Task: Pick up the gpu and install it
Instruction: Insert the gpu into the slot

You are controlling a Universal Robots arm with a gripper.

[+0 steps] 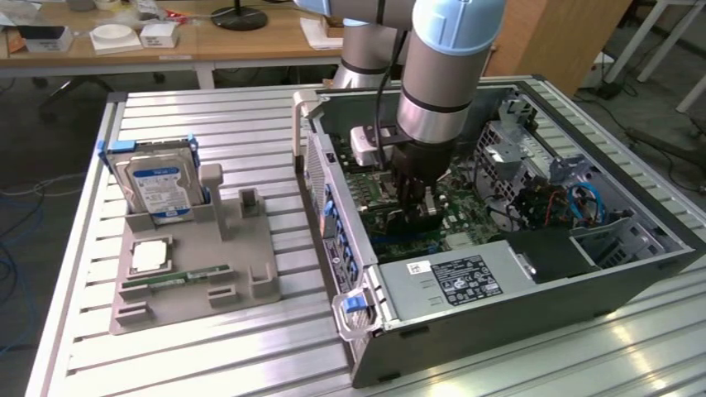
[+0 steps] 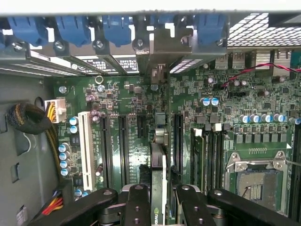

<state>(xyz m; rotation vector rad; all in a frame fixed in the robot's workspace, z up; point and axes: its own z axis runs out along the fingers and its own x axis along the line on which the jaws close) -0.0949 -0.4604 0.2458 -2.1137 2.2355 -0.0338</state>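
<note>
Exterior view first: the robot's black hand [image 1: 417, 217] is reaching down inside the open dark-grey metal computer case [image 1: 530, 289], which lies on its side on the ribbed aluminium worktop [image 1: 221, 364]. The hand sits low over the green motherboard [image 1: 469, 211], so you can't really see what it carries from out here.

The wrist view clears that up. The thin flat green graphics card with its black block [image 2: 156, 188] stands edge-on right between the two black fingers [image 2: 137, 207], which are clamped on it from either side. The card runs straight out ahead of the hand toward the case's rear wall, where the blue plastic slot latches [image 2: 115, 28] sit in a row. Its far end, a silver metal bit, is just past the middle of the board, lined up with the gap between two long black expansion slots [image 2: 178, 141]. Can't tell if the card's edge is already seated in a slot or just hovering above the board.

Other stuff on the board: a white slot [image 2: 86, 148] off to one side, and the empty silver processor socket [image 2: 256, 181] on the other.

Back outside, on the exterior view's left, a grey plastic parts tray [image 1: 221, 273] holds a silver hard drive with a blue-white label [image 1: 160, 186] standing upright, plus a small narrow green memory stick [image 1: 177, 277] lying flat, well apart from the case.
</note>
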